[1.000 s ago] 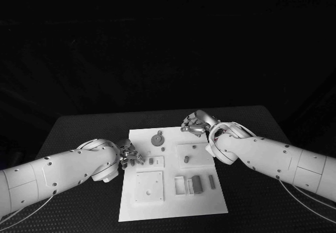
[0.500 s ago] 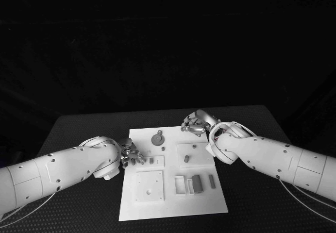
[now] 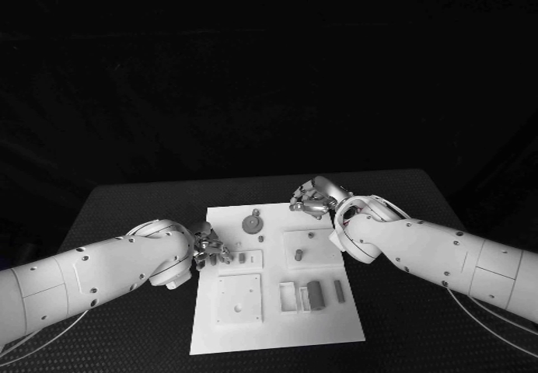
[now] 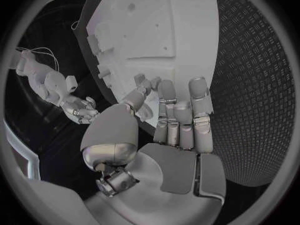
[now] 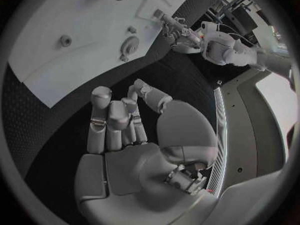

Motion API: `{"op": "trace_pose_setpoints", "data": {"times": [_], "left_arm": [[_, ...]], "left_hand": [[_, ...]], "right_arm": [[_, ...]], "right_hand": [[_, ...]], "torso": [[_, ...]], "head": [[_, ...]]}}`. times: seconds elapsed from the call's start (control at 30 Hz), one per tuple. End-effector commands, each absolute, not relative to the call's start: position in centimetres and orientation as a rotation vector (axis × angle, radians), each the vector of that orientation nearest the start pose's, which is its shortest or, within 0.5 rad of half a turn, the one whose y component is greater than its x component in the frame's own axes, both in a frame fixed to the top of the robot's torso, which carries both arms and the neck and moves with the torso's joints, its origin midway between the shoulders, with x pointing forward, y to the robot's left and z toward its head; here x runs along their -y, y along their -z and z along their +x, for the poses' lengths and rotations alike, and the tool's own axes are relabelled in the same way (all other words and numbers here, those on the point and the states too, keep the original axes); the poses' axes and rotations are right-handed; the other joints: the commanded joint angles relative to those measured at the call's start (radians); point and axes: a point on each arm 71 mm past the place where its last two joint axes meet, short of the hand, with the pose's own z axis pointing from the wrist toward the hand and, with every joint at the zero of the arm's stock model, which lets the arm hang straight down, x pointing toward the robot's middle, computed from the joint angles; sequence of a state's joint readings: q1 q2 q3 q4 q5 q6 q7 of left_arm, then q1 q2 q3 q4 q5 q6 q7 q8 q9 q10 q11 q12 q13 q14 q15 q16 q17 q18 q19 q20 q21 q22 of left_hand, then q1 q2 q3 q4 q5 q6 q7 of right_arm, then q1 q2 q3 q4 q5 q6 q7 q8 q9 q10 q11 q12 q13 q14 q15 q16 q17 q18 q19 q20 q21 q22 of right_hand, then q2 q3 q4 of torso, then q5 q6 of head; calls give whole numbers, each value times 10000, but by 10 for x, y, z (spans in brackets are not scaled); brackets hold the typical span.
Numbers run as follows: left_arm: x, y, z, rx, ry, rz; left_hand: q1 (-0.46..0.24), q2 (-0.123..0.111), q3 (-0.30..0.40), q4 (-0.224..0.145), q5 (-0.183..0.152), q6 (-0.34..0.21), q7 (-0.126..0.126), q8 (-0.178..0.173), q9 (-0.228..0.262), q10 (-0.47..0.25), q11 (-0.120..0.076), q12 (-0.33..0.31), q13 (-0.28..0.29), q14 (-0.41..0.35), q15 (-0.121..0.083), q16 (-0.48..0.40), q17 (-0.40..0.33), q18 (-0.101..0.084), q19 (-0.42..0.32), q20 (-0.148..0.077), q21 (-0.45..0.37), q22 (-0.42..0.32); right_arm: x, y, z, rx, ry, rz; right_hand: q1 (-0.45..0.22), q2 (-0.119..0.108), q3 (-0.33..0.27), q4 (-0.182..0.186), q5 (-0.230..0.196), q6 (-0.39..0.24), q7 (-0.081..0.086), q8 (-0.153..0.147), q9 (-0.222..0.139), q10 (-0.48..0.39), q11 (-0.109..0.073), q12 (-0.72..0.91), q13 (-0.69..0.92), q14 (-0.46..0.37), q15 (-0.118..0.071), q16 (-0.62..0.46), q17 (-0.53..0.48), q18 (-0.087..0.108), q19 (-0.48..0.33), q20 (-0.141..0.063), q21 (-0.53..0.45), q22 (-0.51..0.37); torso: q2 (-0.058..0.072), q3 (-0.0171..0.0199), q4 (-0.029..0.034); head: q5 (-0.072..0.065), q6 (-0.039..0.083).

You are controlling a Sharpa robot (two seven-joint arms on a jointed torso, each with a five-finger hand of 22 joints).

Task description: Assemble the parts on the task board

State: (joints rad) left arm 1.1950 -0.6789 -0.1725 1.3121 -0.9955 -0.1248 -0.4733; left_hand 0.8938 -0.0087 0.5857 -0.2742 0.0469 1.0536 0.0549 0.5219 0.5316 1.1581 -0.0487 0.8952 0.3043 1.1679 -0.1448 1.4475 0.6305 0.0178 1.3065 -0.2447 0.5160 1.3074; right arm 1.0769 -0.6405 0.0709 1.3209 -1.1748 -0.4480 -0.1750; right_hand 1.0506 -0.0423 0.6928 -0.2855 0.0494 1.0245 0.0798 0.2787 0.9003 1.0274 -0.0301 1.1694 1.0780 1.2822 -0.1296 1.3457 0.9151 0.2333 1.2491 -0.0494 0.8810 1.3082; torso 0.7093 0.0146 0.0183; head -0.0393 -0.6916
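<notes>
white rectangular task board lies in the middle of a black textured surface, its long side running away from the robot. on it are small grey parts: a round disc-shaped part near the far end, a short upright peg on a raised square right of centre, a small piece on a square near the left edge, and two bars lying side by side in the near right section. a raised square plate sits at the near left.

the left silver hand hovers at the board's left edge, just beside the small piece. in the left wrist view its fingers are bent and close together, the thumb bent in towards them, and nothing is held; whether a fingertip touches the board cannot be told. the right silver hand hangs past the board's far right corner, and in the right wrist view its fingers are loosely curled and empty.

likely risks: the left fingers are crowded over small loose parts, so a sideways reach could knock the small piece off its square or tip it. a press on the edge could slide the whole board on the surface and spoil both hands' aim. the right arm crosses above the peg's corner and could brush it when lowering.

no brand, label or readable writing is visible anywhere.
</notes>
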Motion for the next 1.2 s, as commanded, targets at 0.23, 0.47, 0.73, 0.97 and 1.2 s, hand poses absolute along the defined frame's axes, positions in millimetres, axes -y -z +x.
{"op": "trace_pose_setpoints", "data": {"times": [0.23, 0.47, 0.73, 0.97, 1.2], "left_arm": [[-205, 271, 501, -21776, 3824, -4111], [-205, 269, 503, -21713, 3875, -4212], [-204, 270, 505, -21696, 3738, -3963], [-202, 269, 505, -21679, 3612, -3585], [-204, 271, 504, -22017, 3516, -3478]], "left_hand": [[575, 649, 105, -28, 30, 45, -9, -40, 39, 47, -24, 50, -7, 73, -146, 12, 12, 238, 52, -60, 44, 231], [586, 644, 121, -39, 31, 43, -9, -43, 54, 49, -24, 48, -9, 78, -146, 8, 11, 237, 54, -63, 49, 229], [588, 643, 128, -39, 30, 40, -8, -46, 63, 50, -24, 47, -11, 80, -146, 5, 10, 236, 54, -63, 51, 229], [590, 640, 134, -40, 30, 37, -7, -48, 70, 51, -24, 46, -12, 82, -146, 3, 9, 235, 54, -63, 53, 228], [735, 560, 265, -80, 128, 90, -36, -42, 212, 106, -49, 70, -14, 137, -170, 18, 21, 224, 83, -78, 105, 232]], "right_arm": [[167, 221, 515, -16794, -7445, 3227], [167, 221, 515, -16798, -7453, 3222], [167, 221, 515, -16811, -7459, 3214], [167, 221, 515, -16813, -7461, 3216], [167, 221, 515, -16811, -7454, 3224]], "right_hand": [[27, -95, 33, -26, 41, 44, 20, -23, 14, 76, 23, -57, -12, -9, -49, -68, 4, 285, 41, -30, -30, 179], [28, -95, 33, -27, 41, 44, 21, -24, 17, 76, 23, -57, -12, -9, -49, -68, 4, 285, 41, -30, -30, 179], [28, -95, 32, -26, 41, 44, 21, -24, 20, 76, 24, -57, -12, -9, -48, -69, 4, 285, 41, -30, -31, 179], [28, -96, 32, -26, 41, 45, 20, -25, 23, 76, 24, -58, -12, -9, -48, -69, 4, 285, 41, -29, -31, 179], [29, -97, 31, -26, 41, 46, 19, -25, 25, 76, 23, -58, -12, -9, -48, -70, 5, 285, 41, -29, -31, 179]], "torso": [[0, -2, 1], [0, -1, 3], [-2, 1, 4], [1, 2, 2], [0, 4, -3]], "head": [[-4, 20], [-9, 20], [-5, 23], [9, 18], [12, 0]]}}
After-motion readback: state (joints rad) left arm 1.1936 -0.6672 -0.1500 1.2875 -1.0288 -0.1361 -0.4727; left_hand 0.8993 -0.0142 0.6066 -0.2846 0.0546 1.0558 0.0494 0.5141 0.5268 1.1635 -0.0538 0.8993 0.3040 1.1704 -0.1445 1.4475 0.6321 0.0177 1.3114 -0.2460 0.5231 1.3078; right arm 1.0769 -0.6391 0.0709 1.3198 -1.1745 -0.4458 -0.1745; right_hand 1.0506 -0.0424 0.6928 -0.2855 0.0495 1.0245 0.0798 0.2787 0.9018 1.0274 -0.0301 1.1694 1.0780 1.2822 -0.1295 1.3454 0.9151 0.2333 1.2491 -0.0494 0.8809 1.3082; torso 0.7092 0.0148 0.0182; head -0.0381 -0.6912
